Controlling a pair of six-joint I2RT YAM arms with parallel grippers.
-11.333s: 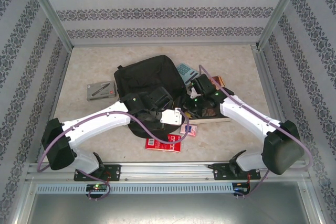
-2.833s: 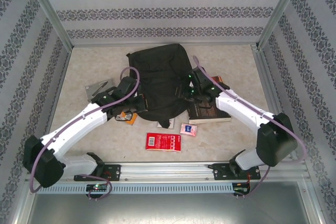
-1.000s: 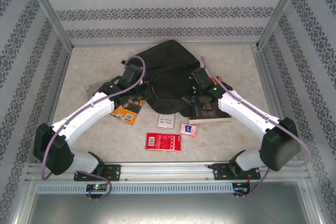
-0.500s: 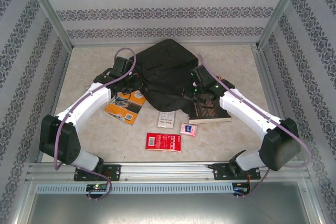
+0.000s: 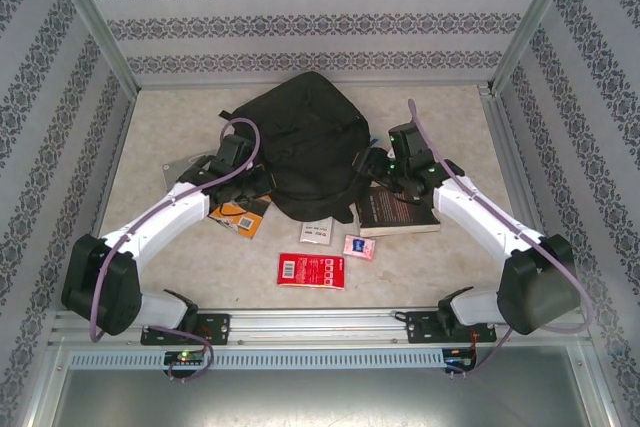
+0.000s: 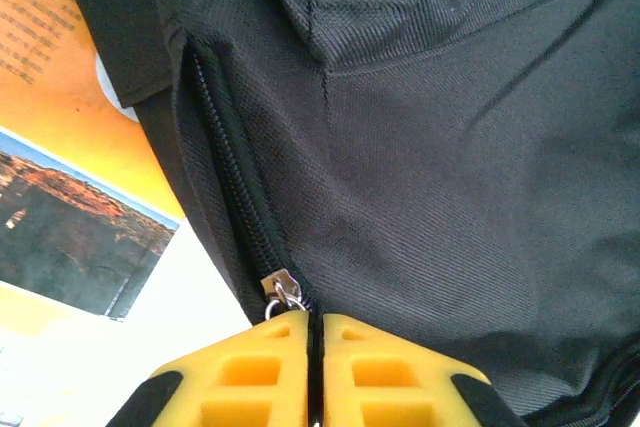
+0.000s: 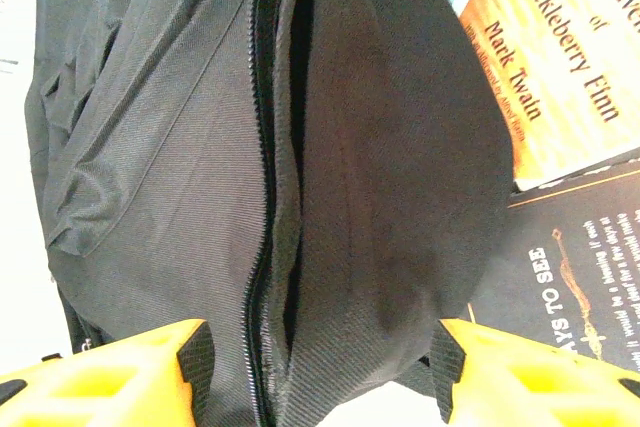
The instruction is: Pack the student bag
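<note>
Student bag [image 5: 300, 142] is seen lying at the centre-back of the beige mottled table [image 5: 170, 247]. It is black, soft and rounded at the top, with a fine woven ribbed fabric that is slack and creased.

The left gripper [image 6: 312, 325] is set against the bag's left edge. Its yellow moulded fingers [image 6: 250, 367] are clenched together, with only a thin seam between them. A small metal zipper pull [image 6: 280, 287] sits right at the tips. Whether its tab is pinched cannot be told. A black toothed zipper track [image 6: 225, 167] runs up from it along the seam. A glossy orange book [image 6: 80, 117] with a landscape photo is partly tucked under the bag.

The right gripper [image 7: 322, 347] is released, its yellow fingers [image 7: 110, 377] spread wide. A bulging fold of bag fabric lies between them, and a zipper slit [image 7: 265, 197] gapes open down its length. Beside the bag lie an orange Huckleberry Finn paperback [image 7: 560, 77] and a flat dark-covered book [image 7: 570, 277] overlapping it.

Nearer the bases, a flat red rectangular packet [image 5: 311, 271], a small pink square [image 5: 358, 246] and a white card [image 5: 318, 231] lie on the table.
</note>
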